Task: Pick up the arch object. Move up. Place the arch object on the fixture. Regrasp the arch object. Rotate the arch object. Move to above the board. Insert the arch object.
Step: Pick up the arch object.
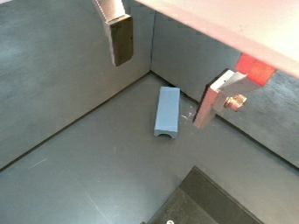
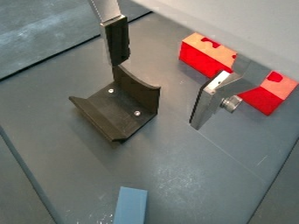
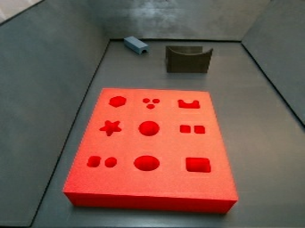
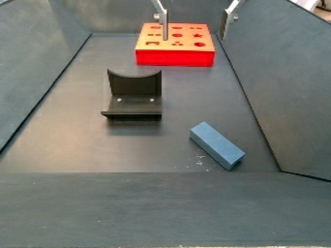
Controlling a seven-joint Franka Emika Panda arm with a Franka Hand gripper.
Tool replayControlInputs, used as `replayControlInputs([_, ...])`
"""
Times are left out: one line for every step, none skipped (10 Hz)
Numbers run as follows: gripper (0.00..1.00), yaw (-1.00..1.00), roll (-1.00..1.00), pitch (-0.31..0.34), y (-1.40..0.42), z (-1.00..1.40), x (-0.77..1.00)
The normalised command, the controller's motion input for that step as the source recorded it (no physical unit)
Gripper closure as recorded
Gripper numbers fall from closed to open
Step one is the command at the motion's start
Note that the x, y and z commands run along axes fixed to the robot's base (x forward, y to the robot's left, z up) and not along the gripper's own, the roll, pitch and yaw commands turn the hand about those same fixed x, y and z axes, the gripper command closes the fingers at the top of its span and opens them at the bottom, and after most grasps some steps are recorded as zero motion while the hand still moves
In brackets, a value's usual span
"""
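Note:
The arch object (image 1: 167, 112) is a small slate-blue block lying flat on the dark floor near a wall; it also shows in both side views (image 3: 135, 44) (image 4: 218, 144) and at the edge of a wrist view (image 2: 131, 207). The fixture (image 2: 117, 109) stands apart from it, dark with a U-shaped notch, seen in both side views (image 3: 187, 58) (image 4: 134, 94). The red-orange board (image 3: 152, 142) lies flat with its cutouts up (image 4: 176, 44). My gripper (image 1: 167, 74) is open and empty, high above the floor (image 2: 163, 74); in a side view one fingertip shows in front of the board's top, the other right of the board.
Grey walls (image 3: 60, 53) enclose the floor on all sides. The arch object lies close to a wall (image 4: 272, 87). Parts of the board (image 2: 211, 52) show behind the fingers in a wrist view.

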Motion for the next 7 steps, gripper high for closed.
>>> replayControlInputs([0.00,0.24,0.07,0.000,0.08,-0.20,0.18])
replayControlInputs([0.00,0.50,0.06,-0.089,0.22,-0.41,0.23])
replayControlInputs([0.00,0.57,0.14,-0.146,0.34,-0.57,0.03])
replayControlInputs([0.00,0.61,0.12,-0.194,0.38,-0.75,0.00])
replayControlInputs([0.00,0.71,0.06,-0.181,0.42,-0.85,-0.09])
replayControlInputs([0.00,0.75,0.05,-0.180,0.41,-0.87,-0.13])
replayControlInputs([0.00,0.76,0.05,-0.187,0.40,-0.87,-0.15])
